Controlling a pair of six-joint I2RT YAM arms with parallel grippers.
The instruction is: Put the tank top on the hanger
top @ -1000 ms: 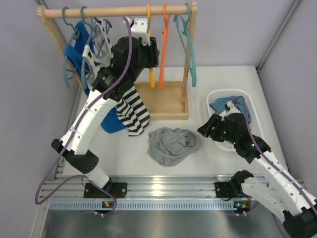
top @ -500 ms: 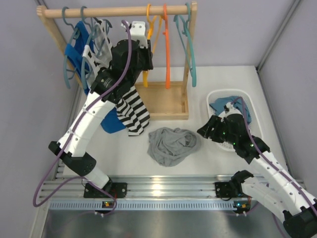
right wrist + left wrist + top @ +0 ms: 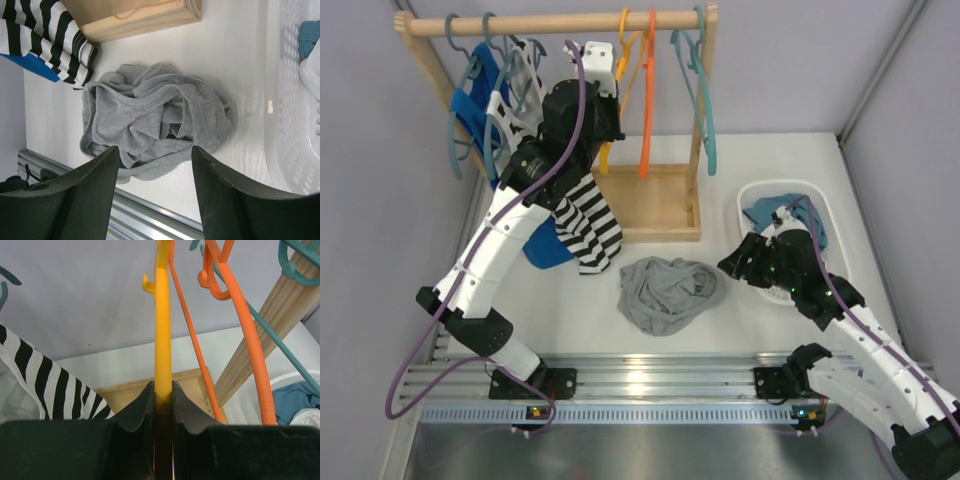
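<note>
1. tank top: plain grey, crumpled heap, lying on tabletop, lower centre of frame.
2. hanger: thin yellow-orange, hooked on rail, top centre, tilted, pinched by left gripper.

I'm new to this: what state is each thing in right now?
Tank top: crumpled on the table, untouched.
Yellow hanger: hooked on the rail, clamped by the left jaws.
Red-orange hanger: hanging bare.
Striped top: hanging up.
Basket: holding blue cloth.
Right jaws: open, empty, near the tank top.
</note>
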